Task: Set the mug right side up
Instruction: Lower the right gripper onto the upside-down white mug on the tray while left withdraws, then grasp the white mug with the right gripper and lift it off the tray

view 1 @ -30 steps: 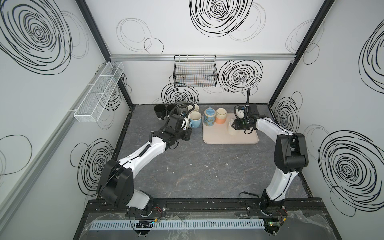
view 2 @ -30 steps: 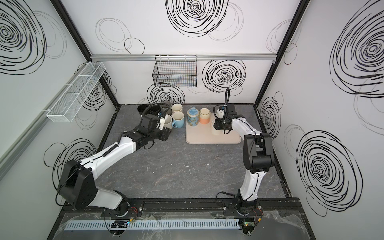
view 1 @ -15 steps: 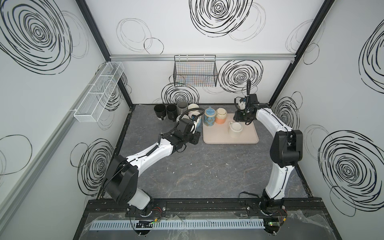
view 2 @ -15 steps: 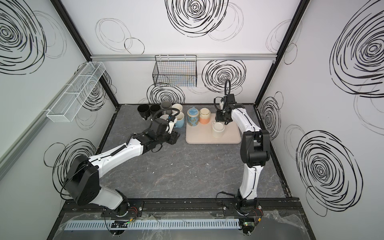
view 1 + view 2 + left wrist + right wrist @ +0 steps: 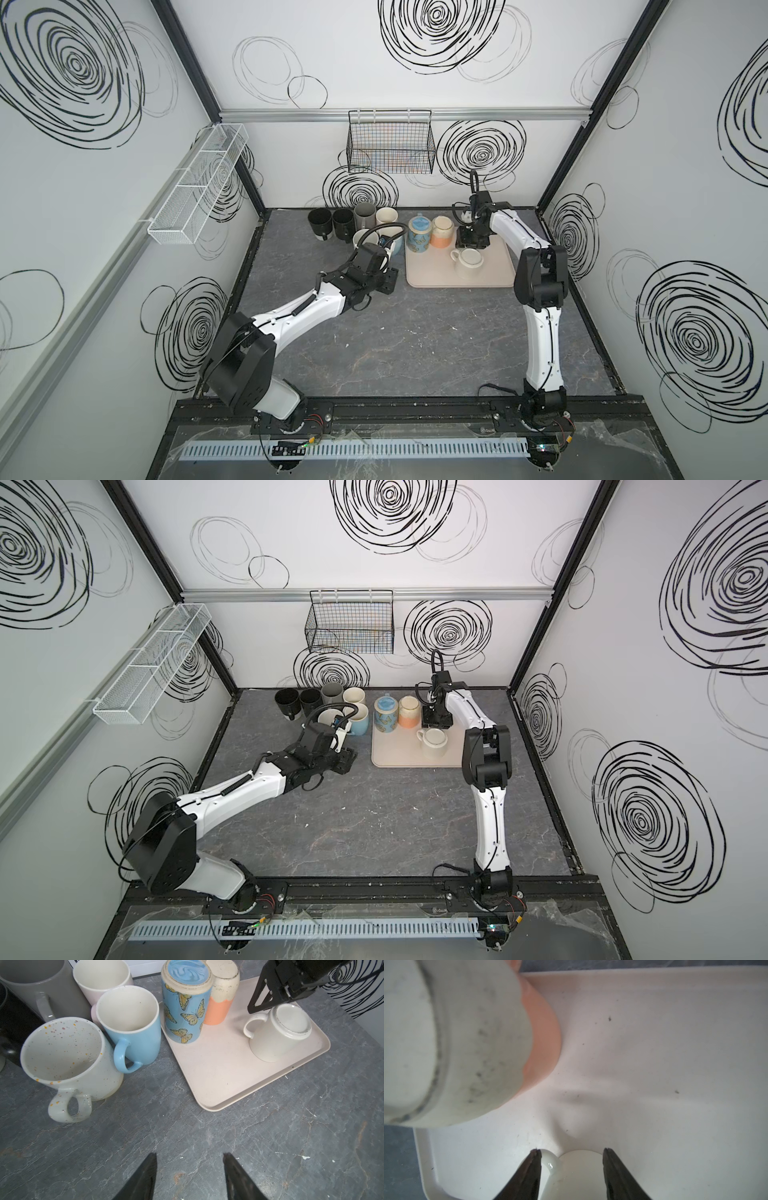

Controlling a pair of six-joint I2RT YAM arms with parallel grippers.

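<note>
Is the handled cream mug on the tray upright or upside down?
Upside down: the cream mug rests rim-down, foot ring facing up.

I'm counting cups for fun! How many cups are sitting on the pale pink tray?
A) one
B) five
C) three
C: the tray holds the butterfly cup, the orange cup and the white cup, all standing bottom up; the other cups stand on the grey table beside it.
</note>
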